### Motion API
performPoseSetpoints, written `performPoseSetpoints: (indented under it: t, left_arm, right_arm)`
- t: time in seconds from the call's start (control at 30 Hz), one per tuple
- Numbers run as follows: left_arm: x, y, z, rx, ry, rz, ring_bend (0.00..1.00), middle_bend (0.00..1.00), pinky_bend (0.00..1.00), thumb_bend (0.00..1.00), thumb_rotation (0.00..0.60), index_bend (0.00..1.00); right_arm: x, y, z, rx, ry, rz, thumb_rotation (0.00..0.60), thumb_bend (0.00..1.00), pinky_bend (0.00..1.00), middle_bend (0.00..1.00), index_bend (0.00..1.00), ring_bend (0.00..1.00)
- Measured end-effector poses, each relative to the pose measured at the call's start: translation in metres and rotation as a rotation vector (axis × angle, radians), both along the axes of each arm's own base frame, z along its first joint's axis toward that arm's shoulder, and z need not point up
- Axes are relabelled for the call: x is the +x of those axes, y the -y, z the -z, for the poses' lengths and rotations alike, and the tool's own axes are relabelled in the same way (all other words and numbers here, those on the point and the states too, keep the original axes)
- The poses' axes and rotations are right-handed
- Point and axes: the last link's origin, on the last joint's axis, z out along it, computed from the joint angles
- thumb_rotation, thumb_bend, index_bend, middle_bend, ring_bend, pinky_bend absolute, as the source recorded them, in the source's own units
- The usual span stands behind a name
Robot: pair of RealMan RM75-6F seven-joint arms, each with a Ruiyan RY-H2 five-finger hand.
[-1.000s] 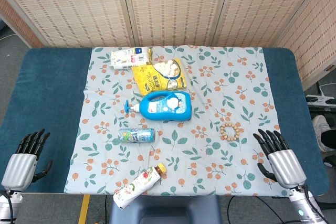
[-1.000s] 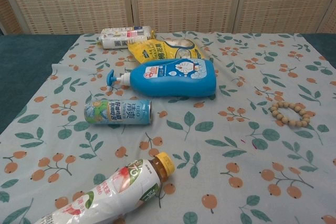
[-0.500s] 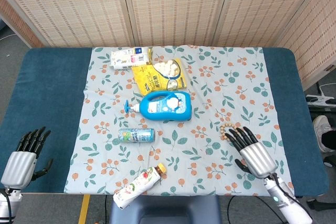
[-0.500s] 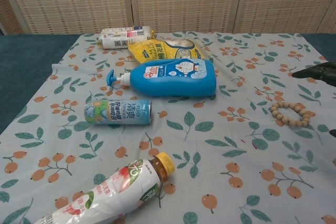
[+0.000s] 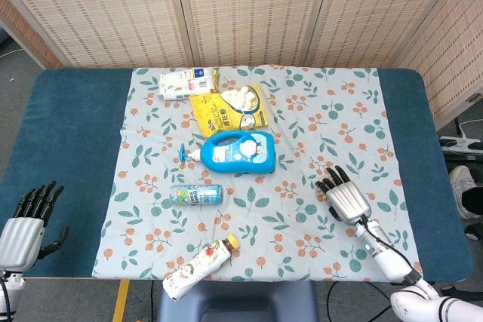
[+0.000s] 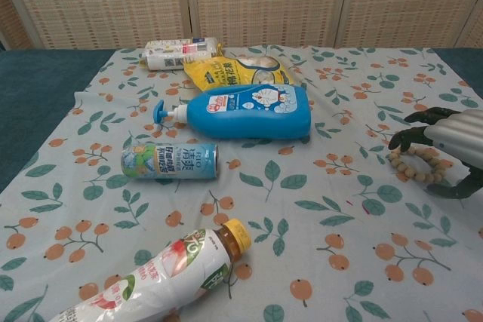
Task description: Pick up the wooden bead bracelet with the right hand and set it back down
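Note:
The wooden bead bracelet lies flat on the floral cloth at the right edge of the chest view. My right hand hovers just over it, palm down, dark fingers arched beyond the ring and the thumb on its near side; nothing is gripped. In the head view the right hand covers the bracelet, which is hidden there. My left hand is raised at the table's front left corner, fingers spread and empty.
Left of the bracelet lie a blue detergent bottle, a small can and a drink bottle at the front edge. A yellow snack bag and a white packet lie at the back.
My right hand has moved forward and inward from the front right table edge to over the bracelet. The left hand has stayed at about the same height. The bracelet has not moved.

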Motion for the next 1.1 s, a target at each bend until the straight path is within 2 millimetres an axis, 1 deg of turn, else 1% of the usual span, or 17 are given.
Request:
performPoseSetpoints:
  t: [0.17,0.33,0.5,0.7,0.8,0.93,1.0,1.1]
  left_arm:
    - [-0.001,0.0,0.002,-0.006,-0.007,-0.007,0.0,0.0,0.1,0.41,0.6,0.0]
    - [-0.001,-0.001,0.003,-0.009,-0.009,-0.012,0.0,0.0,0.1,0.41,0.6,0.0]
    - [-0.001,-0.001,0.004,-0.02,-0.014,-0.017,0.0,0.0,0.1,0.41,0.6,0.0]
    - [-0.001,-0.001,0.004,-0.025,-0.021,-0.025,0.0,0.0,0.1,0.41,0.6,0.0]
    - [-0.002,-0.002,0.004,-0.027,-0.023,-0.03,0.0,0.0,0.1,0.41,0.6,0.0]
    - [-0.003,-0.001,0.005,-0.038,-0.03,-0.039,0.0,0.0,0.1,0.41,0.6,0.0]
    - [-0.002,-0.001,0.005,-0.038,-0.031,-0.039,0.0,0.0,0.1,0.41,0.6,0.0]
    - [-0.002,-0.001,0.005,-0.039,-0.035,-0.04,0.0,0.0,0.1,0.41,0.6,0.0]
  right_arm:
    - [-0.009,0.003,0.002,-0.006,-0.005,0.028,0.6,0.26,0.0,0.28,0.25,0.0]
    - [-0.016,-0.002,-0.002,-0.012,0.002,0.038,0.6,0.26,0.0,0.29,0.27,0.01]
    - [-0.022,-0.006,-0.001,-0.001,-0.012,0.04,0.6,0.26,0.0,0.33,0.33,0.05]
    - [-0.021,-0.005,0.004,0.007,-0.023,0.037,0.6,0.26,0.0,0.34,0.39,0.07]
    - [-0.019,-0.004,0.006,0.007,-0.027,0.031,0.6,0.27,0.0,0.38,0.5,0.12]
    - [-0.017,-0.001,0.011,0.004,-0.05,0.023,0.6,0.32,0.0,0.47,0.66,0.2]
    - [-0.017,0.0,0.012,-0.007,-0.056,0.022,0.6,0.35,0.0,0.5,0.7,0.24]
    - [-0.016,0.002,0.011,-0.019,-0.049,0.028,0.6,0.41,0.0,0.53,0.74,0.27]
